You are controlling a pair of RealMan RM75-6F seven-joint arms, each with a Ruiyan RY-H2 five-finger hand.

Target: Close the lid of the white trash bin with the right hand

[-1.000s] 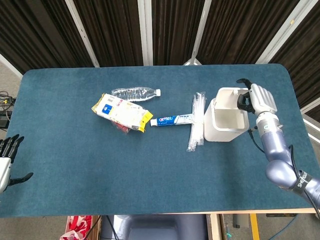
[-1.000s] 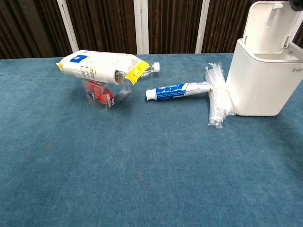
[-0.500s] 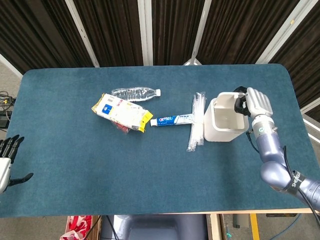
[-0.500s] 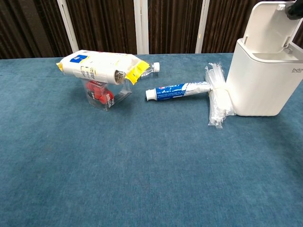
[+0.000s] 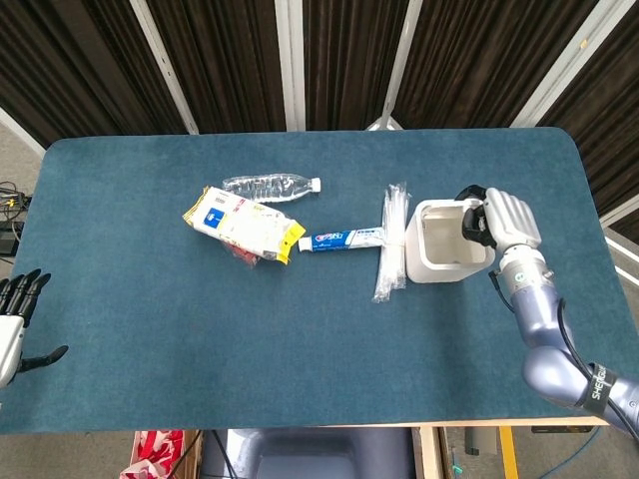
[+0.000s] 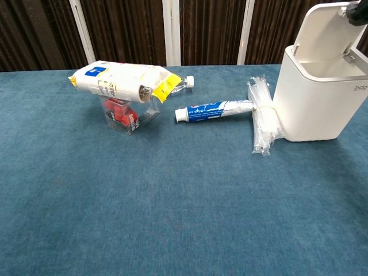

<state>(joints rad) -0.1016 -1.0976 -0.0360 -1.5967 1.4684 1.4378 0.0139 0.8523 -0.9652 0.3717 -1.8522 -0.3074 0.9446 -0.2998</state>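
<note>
White trash bin [image 5: 439, 249] at right, lid [image 6: 325, 31] raised and tilted, touched by curled right hand [image 5: 499, 220], nothing visibly held, left hand [image 5: 15, 319] spread wide at near-left edge.

Clear bottle [image 5: 270, 185], yellow pkg [image 5: 243, 223], toothpaste tube [image 5: 344, 239] & plastic-wrapped straws [image 5: 392, 242] on blue table [image 5: 200, 329].

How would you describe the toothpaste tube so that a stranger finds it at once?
Start at the white trash bin on the table's right side. Just left of it lies a bundle of clear straws, and the toothpaste tube lies with its end against that bundle. It alone is slim, blue and white, with a white cap.
</note>
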